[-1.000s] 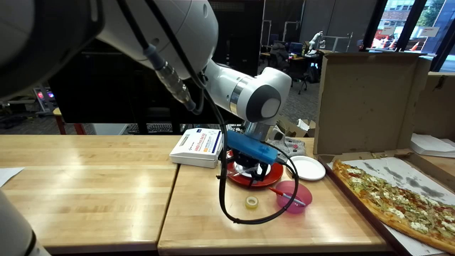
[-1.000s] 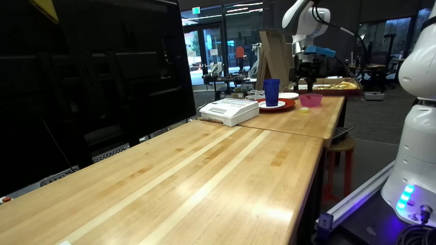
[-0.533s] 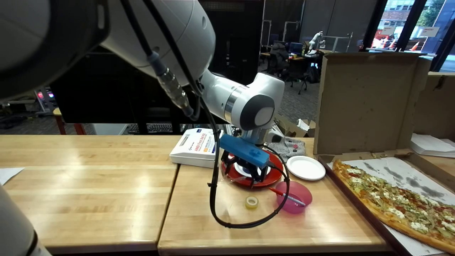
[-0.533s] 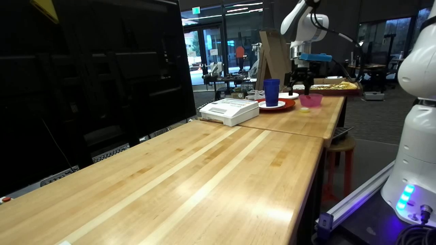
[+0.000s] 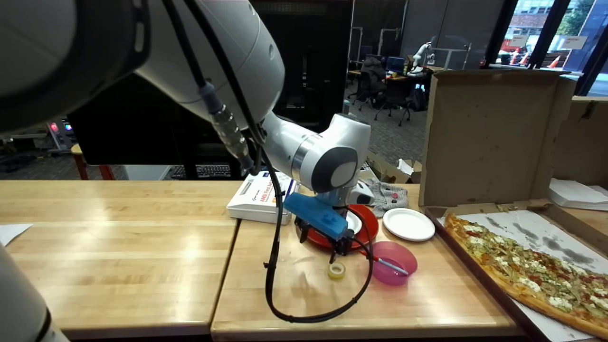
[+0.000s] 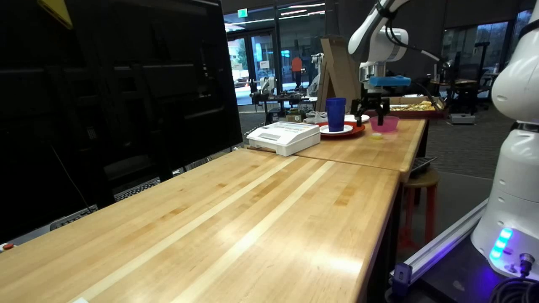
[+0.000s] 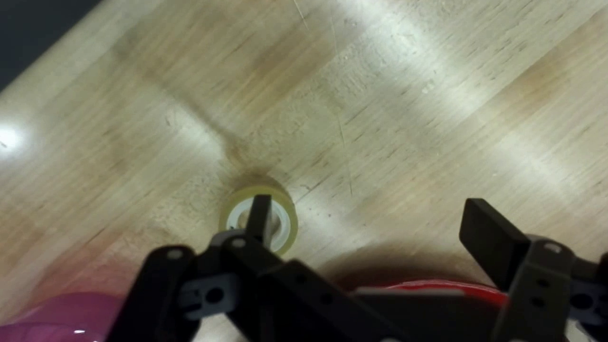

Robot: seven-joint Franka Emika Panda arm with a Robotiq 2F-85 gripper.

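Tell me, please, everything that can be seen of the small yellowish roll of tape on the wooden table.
The small yellowish roll of tape is ring-shaped, with a translucent outer band, a whitish core and an open centre. It lies flat on the pale wooden table, apart from the translucent pink bowl. In the wrist view, one finger of the open black gripper hides part of it; in an exterior view, a gap shows below the fingertips, so it is not held.
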